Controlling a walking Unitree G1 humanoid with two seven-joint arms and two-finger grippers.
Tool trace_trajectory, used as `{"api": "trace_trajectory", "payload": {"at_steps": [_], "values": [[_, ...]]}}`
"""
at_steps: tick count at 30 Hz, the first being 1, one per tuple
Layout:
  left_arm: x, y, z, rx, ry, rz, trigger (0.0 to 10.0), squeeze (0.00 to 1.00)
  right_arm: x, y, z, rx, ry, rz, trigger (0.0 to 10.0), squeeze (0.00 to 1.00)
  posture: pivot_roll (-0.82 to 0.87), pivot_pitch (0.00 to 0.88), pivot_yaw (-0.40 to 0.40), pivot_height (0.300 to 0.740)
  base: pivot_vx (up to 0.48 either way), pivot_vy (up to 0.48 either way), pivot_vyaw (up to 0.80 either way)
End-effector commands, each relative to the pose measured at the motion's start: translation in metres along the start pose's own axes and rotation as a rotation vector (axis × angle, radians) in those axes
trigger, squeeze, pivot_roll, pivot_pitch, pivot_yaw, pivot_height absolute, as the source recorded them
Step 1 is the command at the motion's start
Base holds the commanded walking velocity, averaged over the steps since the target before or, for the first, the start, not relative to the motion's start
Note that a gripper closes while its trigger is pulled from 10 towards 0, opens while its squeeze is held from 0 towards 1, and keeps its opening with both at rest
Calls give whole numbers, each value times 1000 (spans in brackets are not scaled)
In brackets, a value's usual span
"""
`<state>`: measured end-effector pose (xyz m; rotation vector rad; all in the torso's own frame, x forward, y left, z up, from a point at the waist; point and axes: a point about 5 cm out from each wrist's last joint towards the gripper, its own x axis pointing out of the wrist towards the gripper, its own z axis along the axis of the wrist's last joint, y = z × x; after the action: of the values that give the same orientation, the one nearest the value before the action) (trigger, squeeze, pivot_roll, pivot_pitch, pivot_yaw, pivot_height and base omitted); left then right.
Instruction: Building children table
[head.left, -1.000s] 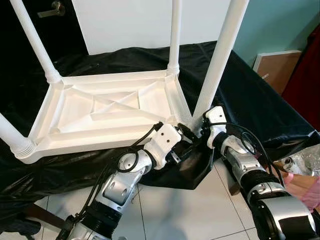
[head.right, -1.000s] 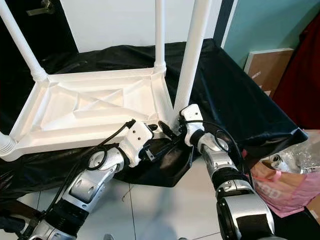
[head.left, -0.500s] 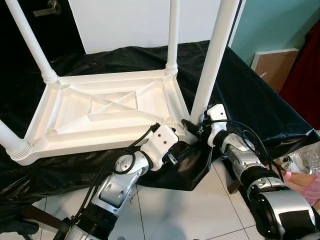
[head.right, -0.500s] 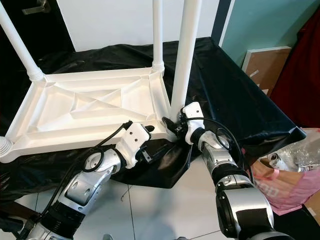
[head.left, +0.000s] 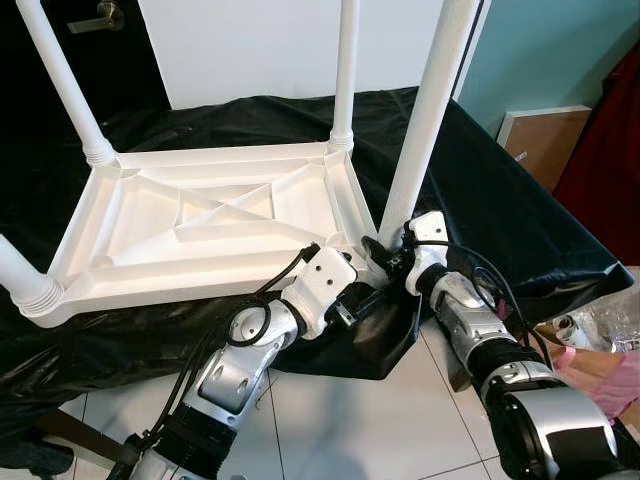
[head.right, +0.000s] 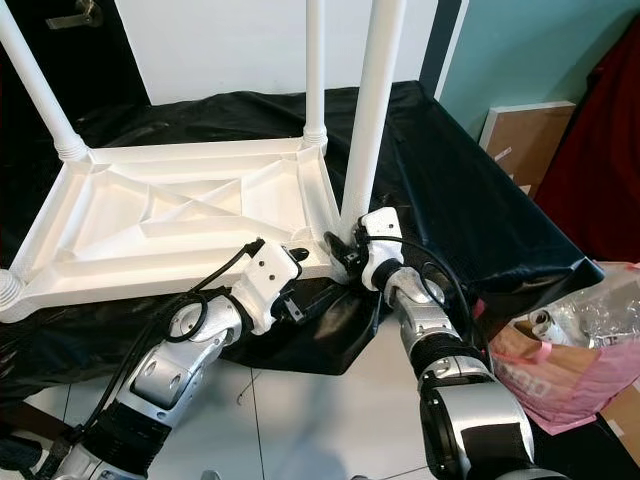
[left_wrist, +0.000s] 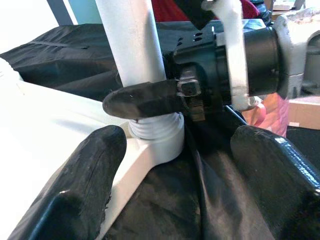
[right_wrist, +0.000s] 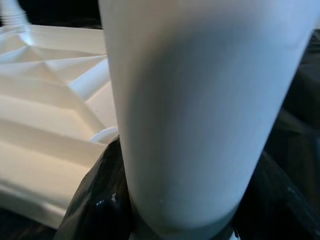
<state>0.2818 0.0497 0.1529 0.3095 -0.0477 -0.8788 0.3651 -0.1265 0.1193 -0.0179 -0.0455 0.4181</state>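
Note:
The white plastic children's table (head.left: 200, 215) lies upside down on a black cloth, its legs pointing up. My right gripper (head.left: 385, 252) is shut on the base of the near right leg (head.left: 425, 120), just above the ribbed collar (left_wrist: 157, 131). Black fingers (right_wrist: 95, 200) press on both sides of the leg (right_wrist: 195, 100) in the right wrist view. My left gripper (head.left: 368, 293) is open below that same corner, its fingers (left_wrist: 85, 180) spread wide around the corner and the hanging cloth.
The black cloth (head.left: 500, 210) drapes over the front edge toward the tiled floor (head.left: 350, 420). A pink bag (head.right: 570, 350) lies on the floor at the right. A brown board (head.left: 545, 135) leans on the teal wall. A white panel (head.left: 250, 45) stands behind the table.
The view has shifted a little. My right gripper stays on the leg's base and my left gripper stays under the corner; the leg stands slightly more upright.

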Motion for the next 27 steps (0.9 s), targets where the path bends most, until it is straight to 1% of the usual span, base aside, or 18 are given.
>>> {"api": "trace_trajectory", "payload": {"at_steps": [1, 3, 5, 6, 7, 8, 10, 11, 12, 13, 15, 24, 25, 26, 27], "values": [[-1, -1, -4, -12, 12, 2, 10000, 0, -7, 4, -21, 47, 87, -63, 10000, 0, 36, 9, -69, 740, 0, 0, 0], [0, -1, -2, -16, 6, 2, 10000, 0, -8, 6, -28, 87, 123, -176, 10000, 0, 41, 14, -73, 740, 0, 0, 0], [0, -1, -1, -15, 4, 2, 10000, 0, -8, 9, -31, 106, 127, -270, 10000, 0, 42, 17, -75, 740, 0, 0, 0], [0, -1, -1, -15, 4, 2, 10000, 0, -8, 9, -31, 106, 127, -270, 10000, 0, 42, 17, -75, 740, 0, 0, 0], [-1, -2, -2, -18, 5, 4, 10000, 0, -8, 12, -30, 132, 108, -312, 10000, 0, 41, 18, -74, 740, 0, 0, 0], [-1, -2, -2, -18, 5, 4, 10000, 0, -8, 12, -30, 132, 108, -312, 10000, 0, 41, 18, -74, 740, 0, 0, 0], [-2, -3, -2, -23, 6, 6, 10000, 0, -7, 21, -28, 173, 77, -374, 10000, 0, 43, 22, -73, 740, 0, 0, 0], [-2, -3, -2, -23, 6, 6, 10000, 0, -7, 21, -28, 173, 77, -374, 10000, 0, 43, 22, -73, 740, 0, 0, 0], [-2, -5, -3, -26, 6, 5, 10000, 0, -7, 26, -27, 170, 64, -365, 10000, 0, 42, 23, -71, 740, 0, 0, 0], [-2, -5, -3, -26, 6, 5, 10000, 0, -7, 26, -27, 170, 64, -365, 10000, 0, 42, 23, -71, 740, 0, 0, 0], [-3, -6, -4, -30, 10, 1, 10000, 0, -6, 31, -24, 146, 45, -340, 10000, 0, 42, 25, -68, 740, 0, 0, 0], [-4, -6, -6, -30, 16, 0, 10000, 0, -9, 33, -23, 127, 31, -352, 10000, 0, 34, 28, -50, 740, 0, 0, 0], [-4, -6, -6, -29, 18, -2, 10000, 0, -9, 32, -22, 117, 20, -349, 10000, 39, 33, 27, -46, 740, 0, 0, 0], [-4, -6, -7, -27, 19, -3, 10000, 0, -10, 32, -20, 115, 8, -347, 10000, 796, 33, 26, -45, 740, 0, 0, 0], [-4, -6, -7, -24, 21, -5, 10000, 0, -10, 31, -19, 122, -4, -344, 10000, 1000, 35, 26, -44, 740, 0, 0, 0]]}}
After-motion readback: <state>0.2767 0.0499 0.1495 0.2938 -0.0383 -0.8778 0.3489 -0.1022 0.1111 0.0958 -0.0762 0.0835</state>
